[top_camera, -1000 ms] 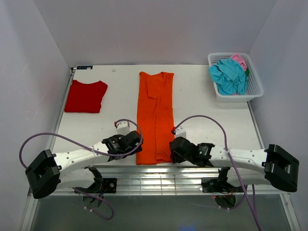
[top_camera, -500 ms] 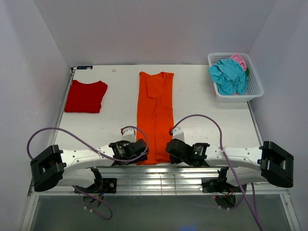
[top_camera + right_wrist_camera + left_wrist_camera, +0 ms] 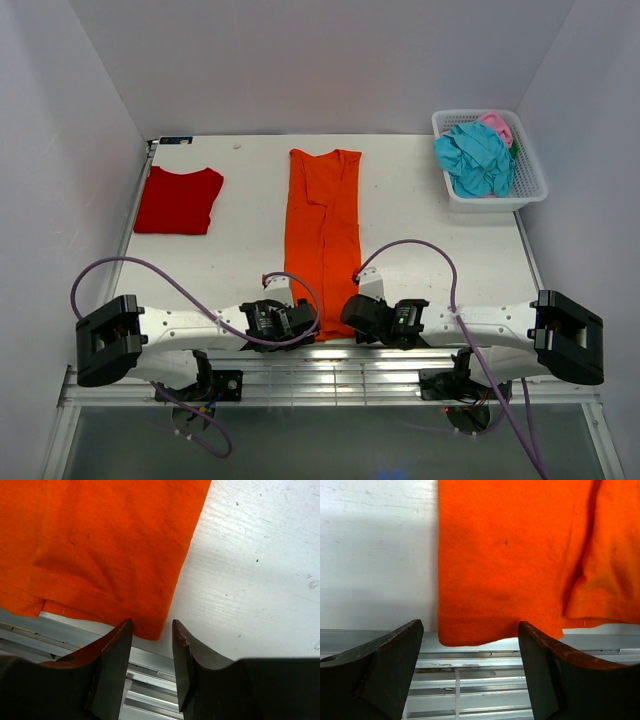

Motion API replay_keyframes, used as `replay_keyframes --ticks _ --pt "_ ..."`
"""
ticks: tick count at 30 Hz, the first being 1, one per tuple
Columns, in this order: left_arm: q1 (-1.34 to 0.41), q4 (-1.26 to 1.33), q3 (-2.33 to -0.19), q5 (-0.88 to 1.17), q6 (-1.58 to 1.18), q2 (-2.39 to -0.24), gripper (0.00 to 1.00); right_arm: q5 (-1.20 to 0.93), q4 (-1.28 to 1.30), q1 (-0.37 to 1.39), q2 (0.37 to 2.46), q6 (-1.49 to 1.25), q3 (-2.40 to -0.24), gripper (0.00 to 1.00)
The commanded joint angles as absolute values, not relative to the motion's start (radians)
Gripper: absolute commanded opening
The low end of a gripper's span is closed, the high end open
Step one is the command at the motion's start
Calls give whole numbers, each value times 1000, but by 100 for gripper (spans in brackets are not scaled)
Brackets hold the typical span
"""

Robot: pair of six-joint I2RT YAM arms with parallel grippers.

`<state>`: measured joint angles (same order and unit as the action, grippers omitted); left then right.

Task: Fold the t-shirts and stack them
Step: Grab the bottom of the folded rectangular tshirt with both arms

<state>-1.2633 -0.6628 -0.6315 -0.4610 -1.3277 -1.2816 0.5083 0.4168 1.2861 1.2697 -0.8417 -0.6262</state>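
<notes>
Folded long at centre frame: orange t-shirt [image 3: 322, 240], hem at the lower table edge. Left gripper [image 3: 470, 630] spread wide by its lower-left corner, holding nothing. Right gripper [image 3: 151, 625] parted narrowly at the lower-right corner, gripping nothing. Red t-shirt [image 3: 178, 200] upper left.

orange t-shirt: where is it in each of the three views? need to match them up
Top external: the orange t-shirt lies lengthwise down the middle of the table, hem at the near edge.
Left wrist: it fills the upper middle and right; its near-left hem corner shows.
Right wrist: it fills the upper left; its near-right hem corner shows.
Shared landmark: the metal rail just below the hem, in all three.
</notes>
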Motion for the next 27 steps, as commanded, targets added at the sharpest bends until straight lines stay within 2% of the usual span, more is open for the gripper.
replay_keyframes --ticks 1,18,27 --pt "-1273 -680 -661 -486 -1361 -1287 87 554 423 1296 1276 -890 -623 44" --pt "-1275 -683 -647 -499 -1390 -1336 86 534 371 1298 1318 -900 -583 44" --pt "-1275 -678 -650 -506 -1399 -1394 76 525 357 1298 1315 -908 -560 43"
